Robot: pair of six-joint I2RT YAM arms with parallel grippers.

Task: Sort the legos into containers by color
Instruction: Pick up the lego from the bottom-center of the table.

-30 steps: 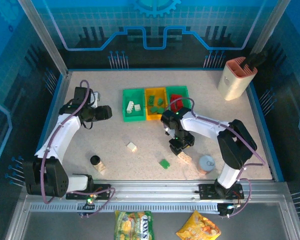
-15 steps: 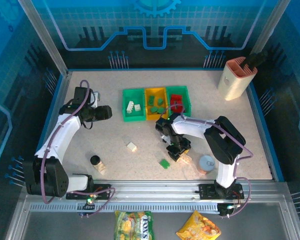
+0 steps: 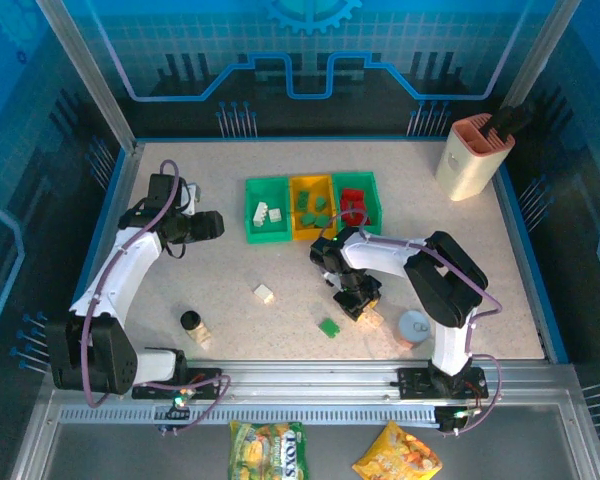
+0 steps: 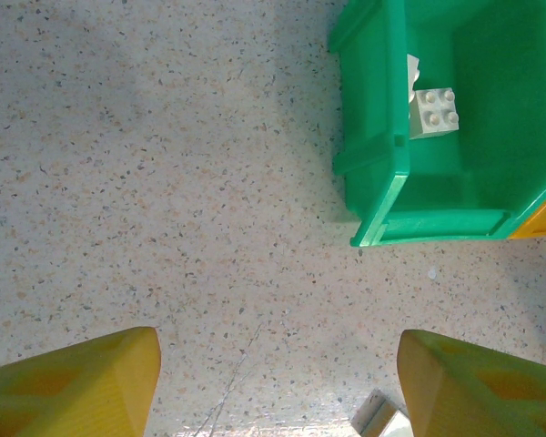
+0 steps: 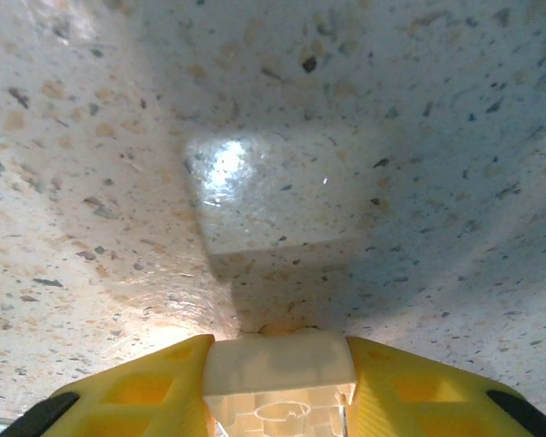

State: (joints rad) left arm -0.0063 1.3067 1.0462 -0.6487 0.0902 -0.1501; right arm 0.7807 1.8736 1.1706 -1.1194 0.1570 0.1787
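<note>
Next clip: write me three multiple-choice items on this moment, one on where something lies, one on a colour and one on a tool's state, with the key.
1. Where does the loose green lego lie?
A. In the left green bin
B. On the table, beside the right tool
C. On the tin can

2. Which colour of legos lies in the orange-yellow bin?
A. Red
B. Cream
C. Green

3. What is the right tool doing?
A. Gaping above the bins
B. Shut on a cream lego
C. Gripping the jar

Key: 1 B, it lies on the bare table by that tool. 2 C, green bricks lie inside. 3 B, the wrist view shows both fingers against the brick.
</note>
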